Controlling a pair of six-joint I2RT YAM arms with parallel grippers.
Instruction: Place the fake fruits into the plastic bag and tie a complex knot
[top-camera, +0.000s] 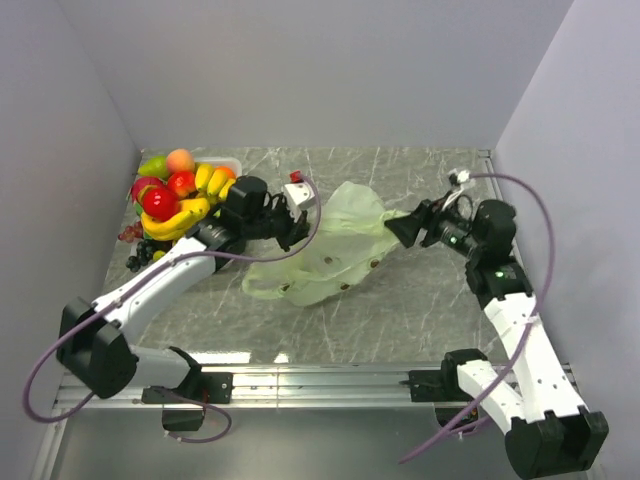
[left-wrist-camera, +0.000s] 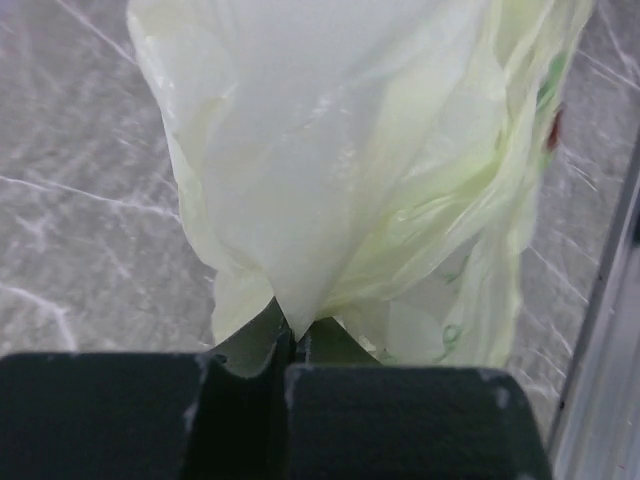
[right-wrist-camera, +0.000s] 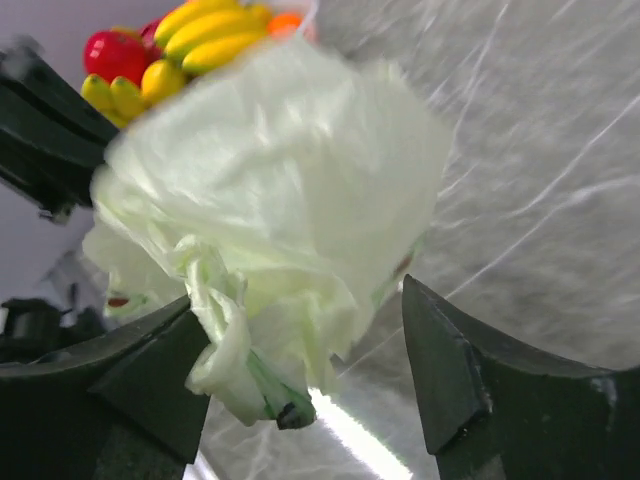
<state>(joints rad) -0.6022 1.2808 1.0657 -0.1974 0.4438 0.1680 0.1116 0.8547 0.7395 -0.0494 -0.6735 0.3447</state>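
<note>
The plastic bag (top-camera: 330, 250) at centre is thin, crinkly, translucent pale-green film. The fake fruits (top-camera: 175, 200), upper left, are smooth glossy plastic. The table (top-camera: 420, 300) looks matt grey marbled; the bottom rail (top-camera: 320, 375) is bare metal.

One plastic bag (top-camera: 330, 250), two arms, left (top-camera: 160, 280) and right (top-camera: 512, 320), and one heap of fake fruits (top-camera: 175, 200) too crowded to count.

Left arm (top-camera: 160, 278): stretched forward, forearm angled inward.
Left gripper (left-wrist-camera: 290, 345): jaws pressed together — pinching the plastic bag (left-wrist-camera: 350, 150).
Right arm (top-camera: 512, 315): reaching forward, wrist turned left.
Right gripper (right-wrist-camera: 300, 300): jaws spread apart.
</note>
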